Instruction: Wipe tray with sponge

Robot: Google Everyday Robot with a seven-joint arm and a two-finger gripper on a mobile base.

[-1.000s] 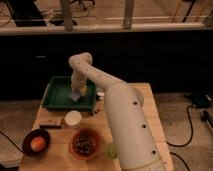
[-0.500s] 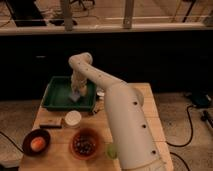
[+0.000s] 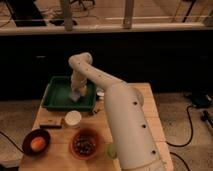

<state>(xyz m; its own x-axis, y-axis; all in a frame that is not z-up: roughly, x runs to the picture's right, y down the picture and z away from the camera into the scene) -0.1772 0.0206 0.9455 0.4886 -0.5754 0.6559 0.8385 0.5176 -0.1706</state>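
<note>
I've got the gripper (image 3: 76,93) down inside the tray (image 3: 54,96), at its right half, right at the sponge (image 3: 74,96) on the tray floor; can't tell its grip state. Tray sits at the table's (image 3: 145,112) far-left corner. Nearer: white cup (image 3: 73,118), dark block (image 3: 50,122), two brown bowls (image 3: 36,142).
</note>
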